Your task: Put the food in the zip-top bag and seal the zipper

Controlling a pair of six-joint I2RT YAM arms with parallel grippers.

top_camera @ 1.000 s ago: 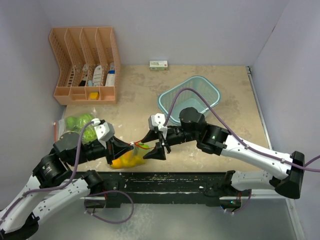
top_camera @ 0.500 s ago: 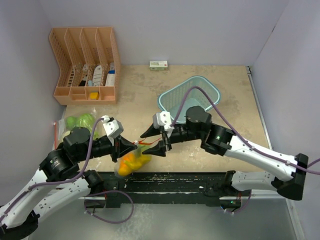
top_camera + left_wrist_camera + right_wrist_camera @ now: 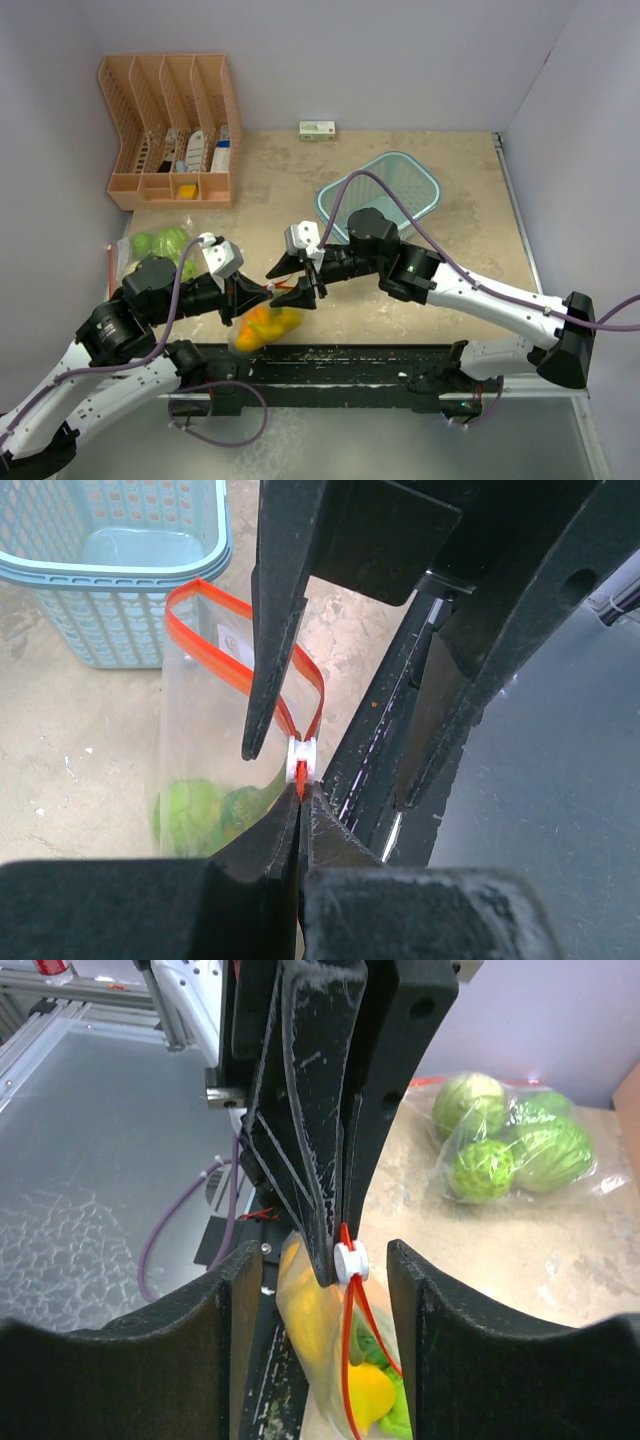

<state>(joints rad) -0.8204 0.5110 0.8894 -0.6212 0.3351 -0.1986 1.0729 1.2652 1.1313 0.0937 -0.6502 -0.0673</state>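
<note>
A clear zip-top bag [image 3: 265,322] with a red zipper hangs over the table's near edge. It holds yellow and orange fruits [image 3: 365,1395] and something green. My left gripper [image 3: 301,792] is shut on the red zipper strip right beside the white slider [image 3: 301,758]. My right gripper [image 3: 322,1252] is open. Its fingers stand on either side of the slider [image 3: 351,1261] without touching it. In the top view the two grippers meet tip to tip, left gripper [image 3: 264,293] and right gripper [image 3: 281,284]. Four green cabbages [image 3: 162,246] lie in a second clear bag at the left.
A teal basket [image 3: 385,192] stands behind the right arm. A peach file organizer [image 3: 170,130] fills the back left corner. A small white-and-green box [image 3: 317,129] lies by the back wall. The black rail [image 3: 330,358] runs along the near edge under the bag.
My right gripper has moved left and now straddles the slider. My left gripper first shifted slightly right, then held still.
</note>
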